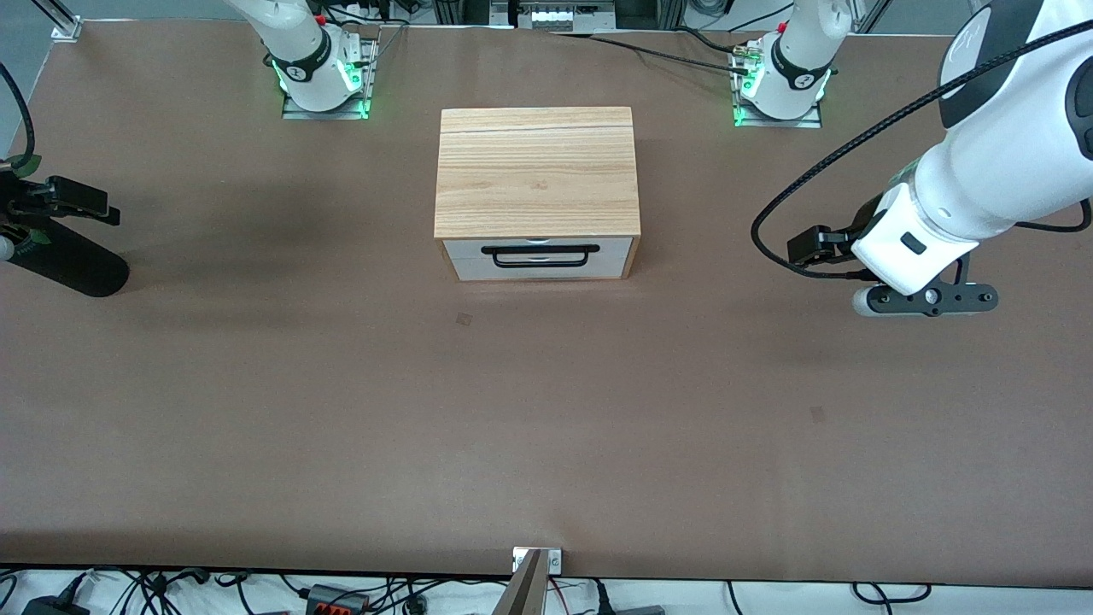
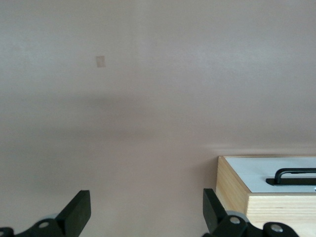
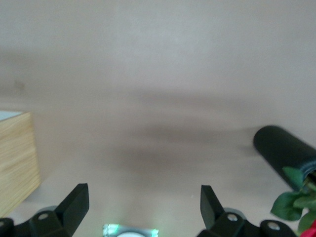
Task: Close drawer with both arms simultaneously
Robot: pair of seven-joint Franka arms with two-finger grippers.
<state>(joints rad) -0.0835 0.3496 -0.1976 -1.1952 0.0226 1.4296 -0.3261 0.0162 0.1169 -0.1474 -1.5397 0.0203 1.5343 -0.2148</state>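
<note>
The light-wood cabinet [image 1: 536,171] stands mid-table, and the left wrist view shows a corner of it [image 2: 232,190]. The drawer [image 1: 540,258], with a white front and a black wire handle [image 1: 540,255], sits flush in the cabinet's front. Its front also shows in the left wrist view [image 2: 269,170]. My left gripper [image 1: 926,299] hangs over bare table toward the left arm's end, apart from the cabinet. Its fingers are open and empty [image 2: 147,205]. My right gripper [image 3: 143,200] is open and empty over the table at the right arm's end. In the front view it is mostly cut off at the edge.
A black cylindrical vase [image 1: 73,260] stands at the right arm's end. The right wrist view shows it [image 3: 281,148] with green leaves and a red flower. The arm bases [image 1: 320,77] [image 1: 781,85] stand farther from the front camera than the cabinet. Brown table [image 1: 546,410] spreads in front of the drawer.
</note>
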